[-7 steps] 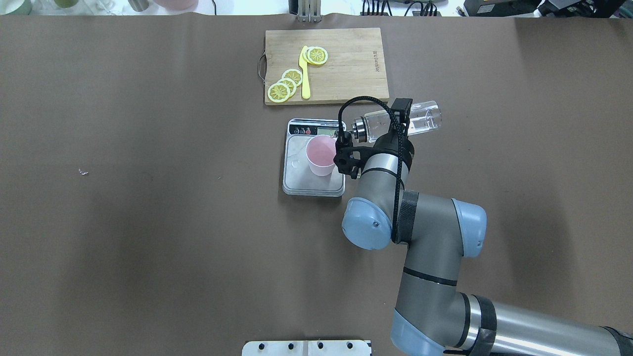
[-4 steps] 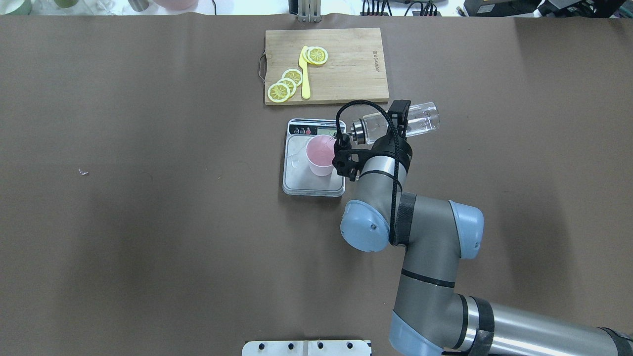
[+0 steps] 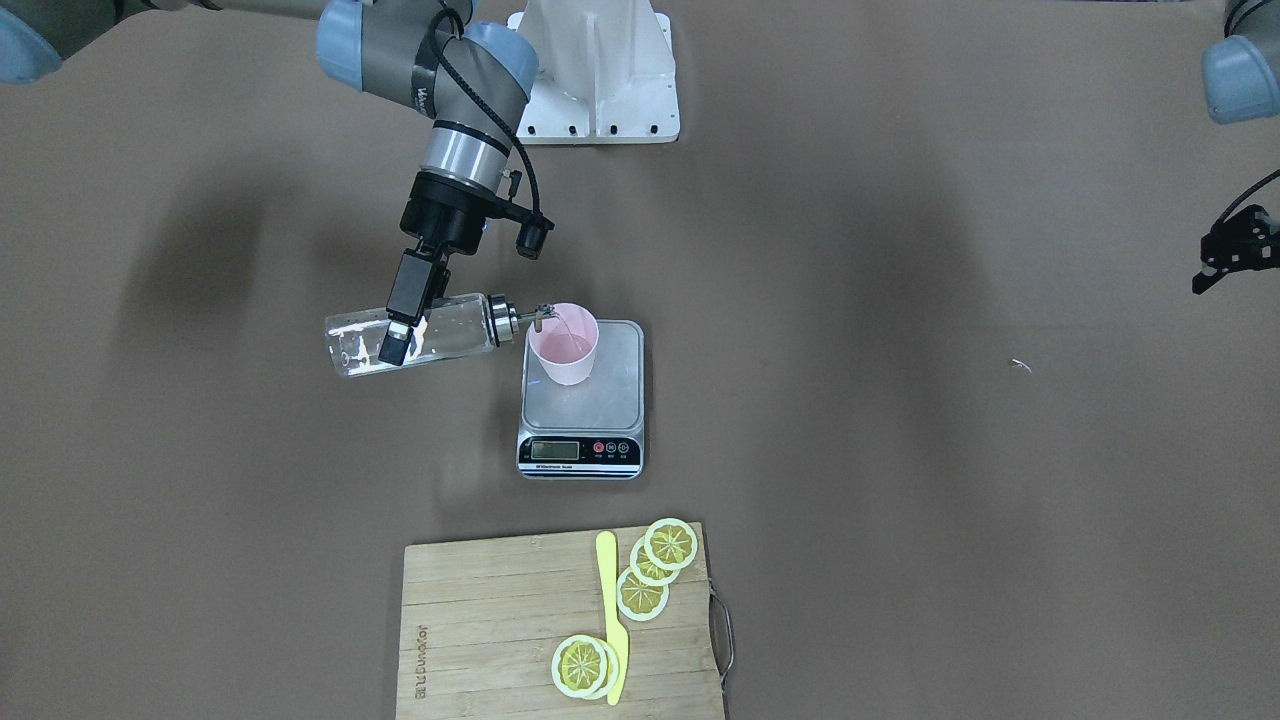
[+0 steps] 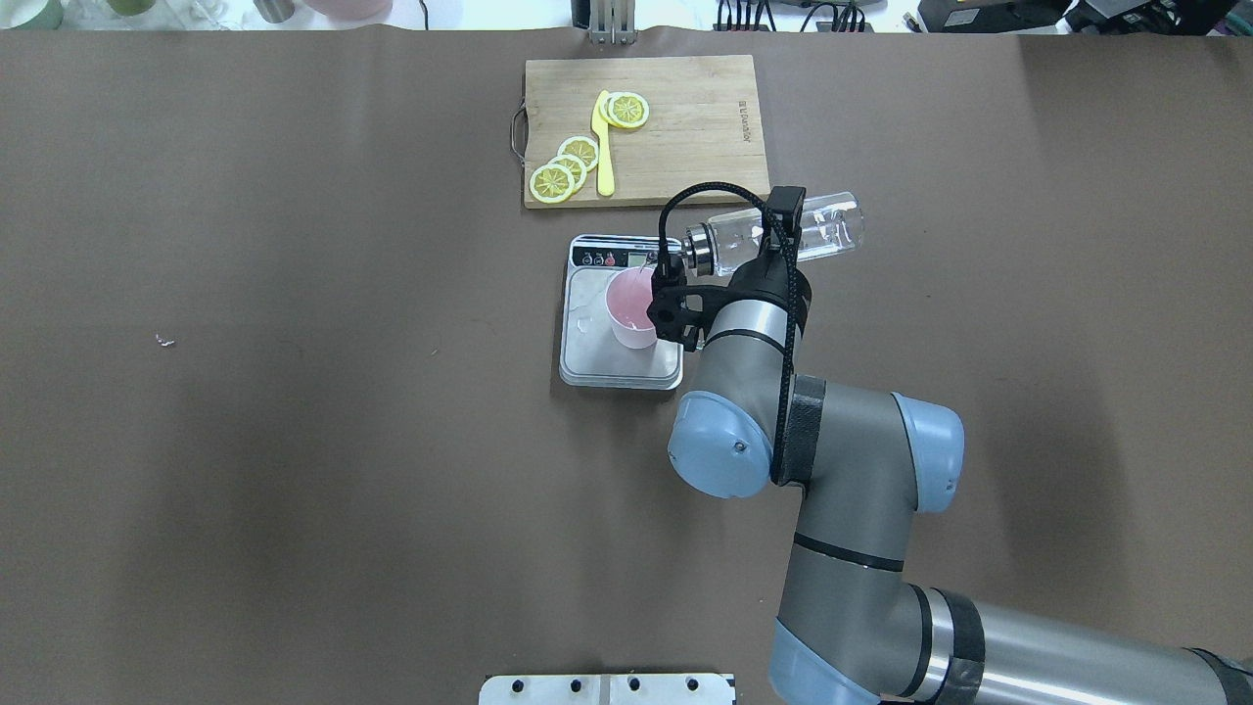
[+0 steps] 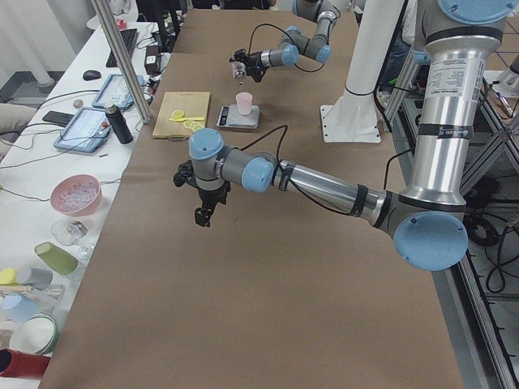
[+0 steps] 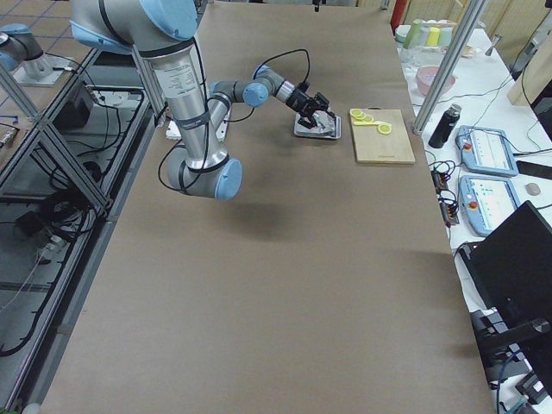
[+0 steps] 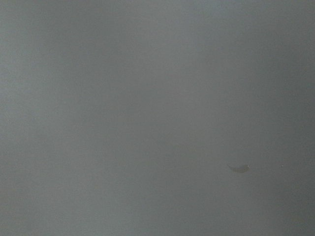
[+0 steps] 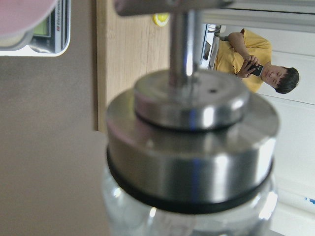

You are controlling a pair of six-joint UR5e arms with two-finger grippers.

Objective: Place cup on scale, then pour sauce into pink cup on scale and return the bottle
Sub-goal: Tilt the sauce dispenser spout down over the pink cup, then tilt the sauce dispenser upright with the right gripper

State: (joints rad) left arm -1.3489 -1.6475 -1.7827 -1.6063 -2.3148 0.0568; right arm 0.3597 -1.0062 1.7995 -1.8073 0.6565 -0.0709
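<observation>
The big brown table (image 4: 294,392) holds everything. The right arm (image 4: 842,490) reaches from the near edge to the middle of the table. The left arm (image 5: 324,182) hangs over the table's left end, and I cannot tell if the left gripper (image 5: 202,215) has its fingers apart or together. A wooden board (image 4: 685,127) lies by the middle of the far edge. Just in front of it sits the scale (image 3: 610,400). The right gripper (image 3: 397,340) pinches the bottle (image 3: 440,340) around its middle, and the bottle lies almost on its side in the air. Its spout (image 3: 540,314) pokes over the rim of the cup (image 3: 565,360), which stands upright on the scale. A thin line of sauce (image 3: 566,322) runs into the cup. A yellow knife (image 4: 604,147) and lemon slices (image 4: 553,181) rest on the board.
</observation>
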